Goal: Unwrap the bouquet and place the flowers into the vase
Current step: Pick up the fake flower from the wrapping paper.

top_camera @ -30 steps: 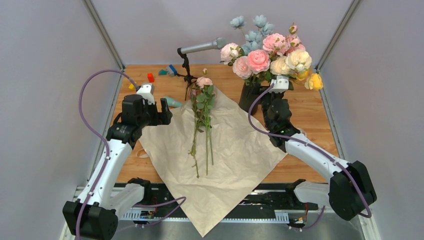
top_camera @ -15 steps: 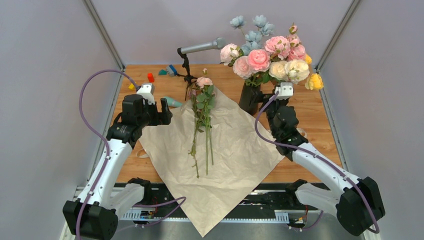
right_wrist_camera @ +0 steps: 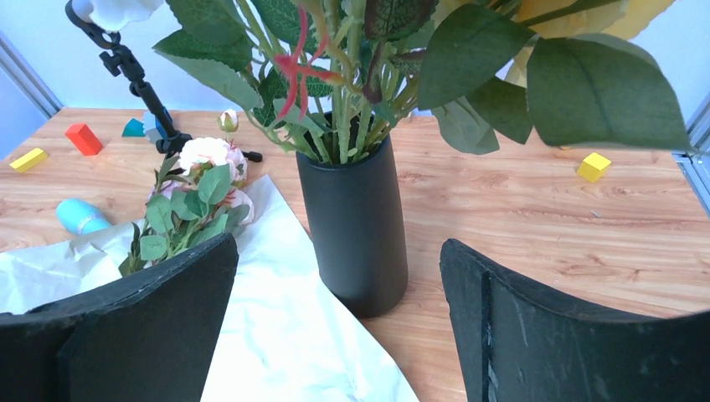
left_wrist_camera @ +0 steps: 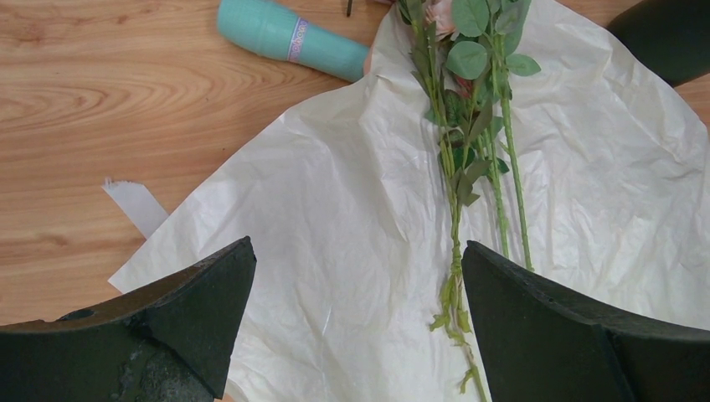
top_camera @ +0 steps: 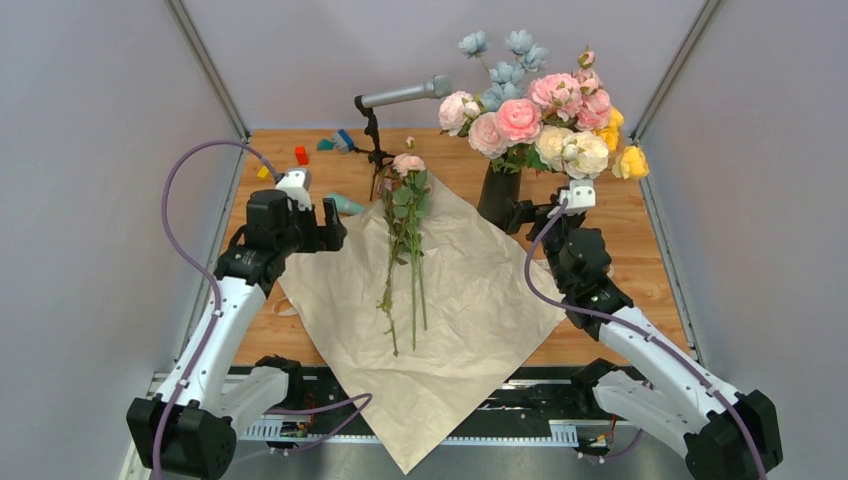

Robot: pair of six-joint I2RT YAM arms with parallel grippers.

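Observation:
The bouquet's paper (top_camera: 450,300) lies spread flat on the table, beige side up. Long-stemmed flowers (top_camera: 405,225) with a pink bloom at the far end lie on it. The black vase (top_camera: 497,195) stands at the paper's far right corner and holds pink and cream blooms (top_camera: 520,120) together with blue and yellow ones. My right gripper (top_camera: 517,214) is open just to the right of the vase (right_wrist_camera: 356,222), not touching it, with nothing between its fingers. My left gripper (top_camera: 328,222) hangs open over the paper's left edge, with the stems (left_wrist_camera: 456,167) to its right.
A microphone on a stand (top_camera: 400,95) rises behind the flowers. A teal cylinder (top_camera: 347,206) lies by the paper's far left edge. Small coloured blocks (top_camera: 300,155) sit at the back left, and a yellow one (right_wrist_camera: 593,166) right of the vase. A ribbon strip (left_wrist_camera: 138,205) lies on the wood.
My right gripper has drawn back from the vase's top toward the near right and opened wider. The blooms in the vase have shifted a little. The left arm has stayed still.

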